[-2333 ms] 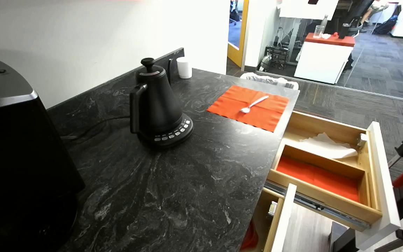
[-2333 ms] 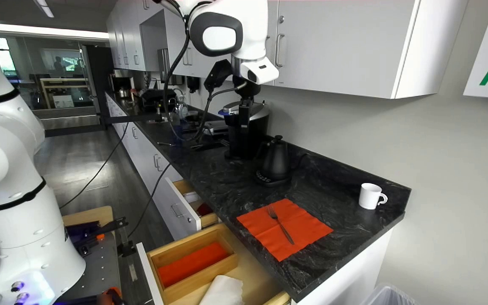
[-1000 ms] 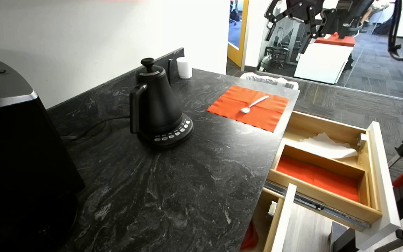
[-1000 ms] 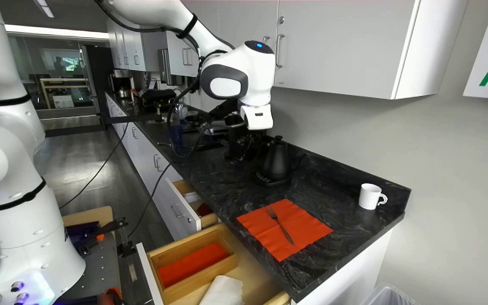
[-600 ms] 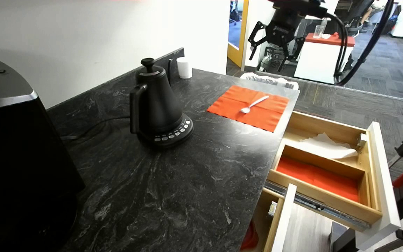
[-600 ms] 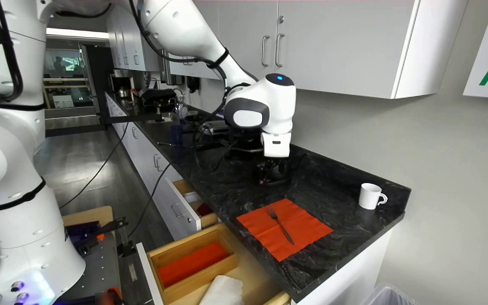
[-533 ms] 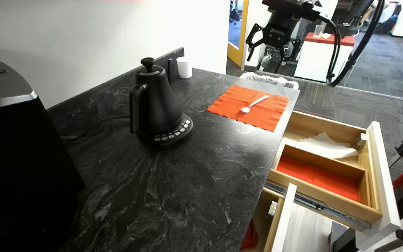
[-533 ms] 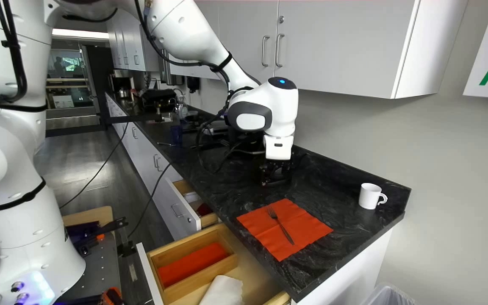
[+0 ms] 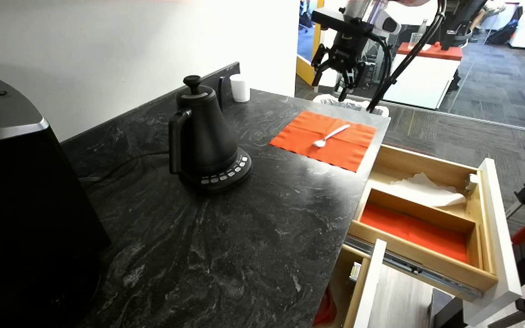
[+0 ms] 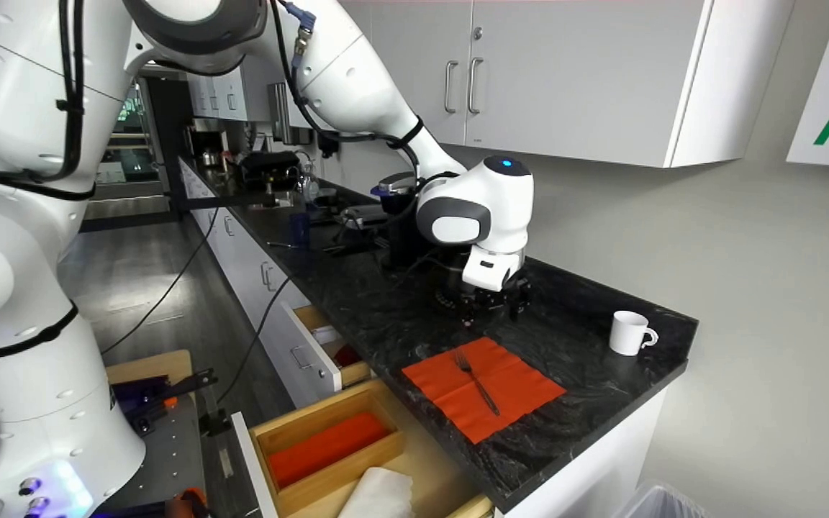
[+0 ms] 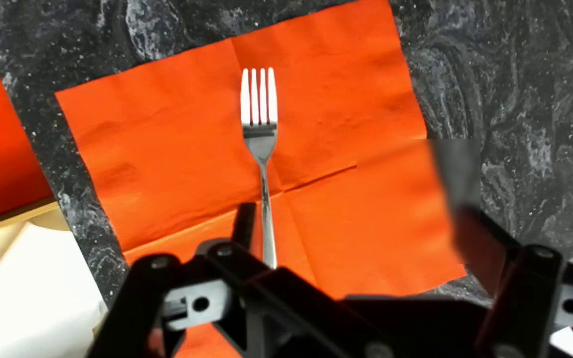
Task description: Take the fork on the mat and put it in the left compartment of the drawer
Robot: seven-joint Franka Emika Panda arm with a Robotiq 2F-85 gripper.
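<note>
The fork [image 11: 263, 159] is lying flat below the claw [image 11: 356, 211], on the orange-red mat [image 11: 182, 169], which is perhaps serving to set it off from the dark counter [image 11: 520, 74]. In the wrist view its tines are pointing away from the claw; its handle is showing just beside one finger [image 11: 243, 226]. The claw's jaws are standing wide apart and holding nothing, presumably leaving room to straddle the handle. The fork is lying off-centre in that gap, probably calling for a sideways shift before lowering. Out past that finger and lower down, the drawer [image 9: 501, 228] is standing pulled out, seemingly to allow a drop from above. Its left compartment [image 9: 415, 232] is showing an orange-red floor; beside it, a white sheet [image 9: 429, 191] is covering part of the pale section [image 10: 432, 471].
</note>
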